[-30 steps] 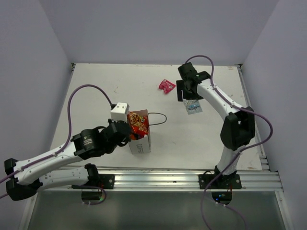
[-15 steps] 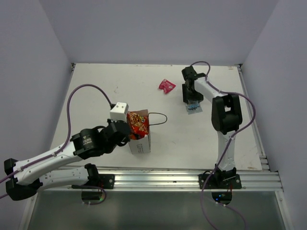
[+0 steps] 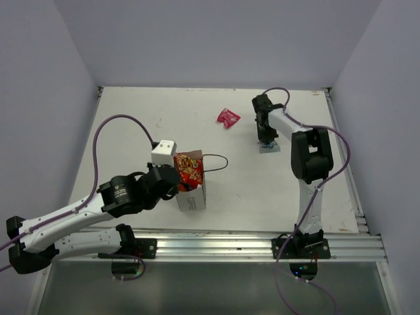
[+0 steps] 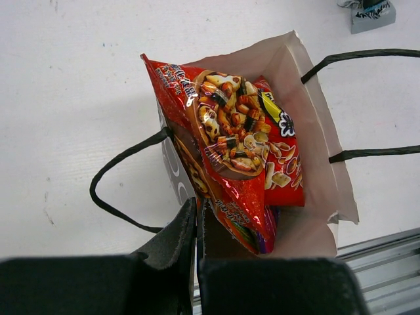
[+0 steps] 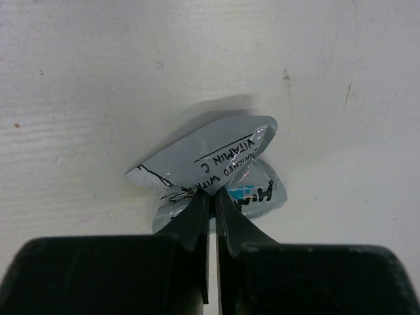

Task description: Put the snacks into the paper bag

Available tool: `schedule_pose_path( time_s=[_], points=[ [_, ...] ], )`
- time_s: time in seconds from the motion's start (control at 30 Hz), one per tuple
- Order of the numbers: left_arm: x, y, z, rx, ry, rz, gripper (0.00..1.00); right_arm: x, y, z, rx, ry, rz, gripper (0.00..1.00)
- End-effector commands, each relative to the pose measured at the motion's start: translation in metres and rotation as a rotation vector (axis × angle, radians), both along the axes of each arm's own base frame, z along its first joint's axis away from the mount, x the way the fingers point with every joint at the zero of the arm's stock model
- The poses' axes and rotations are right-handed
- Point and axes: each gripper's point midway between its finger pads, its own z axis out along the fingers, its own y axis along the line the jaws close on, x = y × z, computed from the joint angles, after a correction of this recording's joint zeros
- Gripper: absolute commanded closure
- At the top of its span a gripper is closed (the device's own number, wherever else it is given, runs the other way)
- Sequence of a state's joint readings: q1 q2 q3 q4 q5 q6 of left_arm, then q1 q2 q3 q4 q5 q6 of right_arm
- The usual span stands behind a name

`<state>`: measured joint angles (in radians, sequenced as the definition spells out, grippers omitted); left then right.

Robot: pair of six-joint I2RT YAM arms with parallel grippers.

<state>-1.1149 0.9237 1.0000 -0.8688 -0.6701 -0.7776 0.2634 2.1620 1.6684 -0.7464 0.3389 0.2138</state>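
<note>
The white paper bag (image 3: 191, 195) stands upright near the table's front, and a red-orange snack packet (image 3: 189, 167) sticks out of its open top. My left gripper (image 3: 173, 182) is shut on the bag's left wall (image 4: 176, 172), one finger outside and one inside. The left wrist view looks down into the bag at the red-orange packet (image 4: 237, 149). At the back right, my right gripper (image 3: 265, 140) is shut on the crumpled pale blue snack packet (image 3: 270, 148), pinching a fold of the packet (image 5: 209, 157) between the fingertips (image 5: 212, 197). A small magenta snack packet (image 3: 228, 117) lies loose to its left.
The bag's thin black loop handles (image 3: 218, 162) splay out to both sides (image 4: 117, 172). The white camera block (image 3: 164, 151) on my left wrist sits just left of the bag. Purple-grey walls close in the table on three sides, and a metal rail (image 3: 249, 244) runs along the front.
My right arm folded in and its gripper came down onto the pale blue packet, then shut on it. The left arm, the bag and the magenta packet have not moved.
</note>
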Motion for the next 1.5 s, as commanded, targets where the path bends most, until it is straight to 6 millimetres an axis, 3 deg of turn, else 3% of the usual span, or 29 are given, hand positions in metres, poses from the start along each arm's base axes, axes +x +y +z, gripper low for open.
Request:
schedule_pose_path(
  time_s=[0.0, 0.1, 0.13, 0.2, 0.23, 0.3, 0.33, 0.37, 0.4, 0.47, 0.6, 0.73, 0.9, 1.17, 1.27, 1.47],
  points=[
    [0.002, 0.000, 0.010, -0.031, -0.015, 0.024, 1.00, -0.019, -0.008, 0.001, -0.001, 0.039, 0.023, 1.00],
    [0.002, -0.001, 0.010, -0.034, -0.015, 0.023, 1.00, -0.019, -0.001, 0.033, 0.040, 0.005, 0.058, 1.00],
    [0.002, -0.001, 0.009, -0.033, -0.014, 0.023, 1.00, -0.015, 0.005, 0.062, 0.081, -0.055, 0.071, 1.00],
    [0.003, -0.001, 0.008, -0.037, -0.016, 0.026, 1.00, -0.022, 0.029, 0.093, 0.213, -0.088, 0.117, 1.00],
    [0.003, -0.002, 0.007, -0.038, -0.015, 0.025, 1.00, -0.023, 0.043, 0.127, 0.281, -0.153, 0.149, 1.00],
    [0.003, -0.005, 0.007, -0.046, -0.013, 0.022, 1.00, -0.040, 0.082, 0.157, 0.417, -0.156, 0.249, 1.00],
    [0.003, -0.005, 0.006, -0.049, -0.011, 0.020, 1.00, -0.044, 0.096, 0.189, 0.461, -0.212, 0.300, 1.00],
    [0.003, -0.007, 0.005, -0.050, -0.008, 0.017, 1.00, -0.064, 0.122, 0.201, 0.511, -0.179, 0.377, 1.00],
    [0.003, -0.008, 0.005, -0.049, -0.007, 0.017, 1.00, -0.068, 0.137, 0.227, 0.540, -0.216, 0.430, 1.00],
    [0.003, -0.010, 0.003, -0.046, -0.001, 0.011, 1.00, -0.099, 0.168, 0.248, 0.586, -0.189, 0.537, 1.00],
    [0.004, -0.014, 0.001, -0.045, 0.006, 0.005, 1.00, -0.142, 0.214, 0.289, 0.731, -0.179, 0.657, 1.00],
    [0.004, -0.016, 0.001, -0.049, 0.005, 0.002, 1.00, -0.185, 0.245, 0.285, 0.761, -0.096, 0.748, 1.00],
    [0.005, -0.018, 0.002, -0.050, 0.005, 0.002, 1.00, -0.220, 0.267, 0.269, 0.759, -0.006, 0.821, 1.00],
    [0.006, -0.018, 0.004, -0.061, 0.001, 0.010, 1.00, -0.278, 0.301, 0.273, 0.720, 0.066, 0.971, 1.00],
    [0.005, -0.017, 0.003, -0.059, 0.003, 0.011, 1.00, -0.289, 0.308, 0.276, 0.721, 0.067, 1.010, 1.00],
    [0.005, -0.017, 0.004, -0.064, 0.003, 0.013, 1.00, -0.293, 0.311, 0.263, 0.710, 0.084, 1.019, 1.00]
  ],
)
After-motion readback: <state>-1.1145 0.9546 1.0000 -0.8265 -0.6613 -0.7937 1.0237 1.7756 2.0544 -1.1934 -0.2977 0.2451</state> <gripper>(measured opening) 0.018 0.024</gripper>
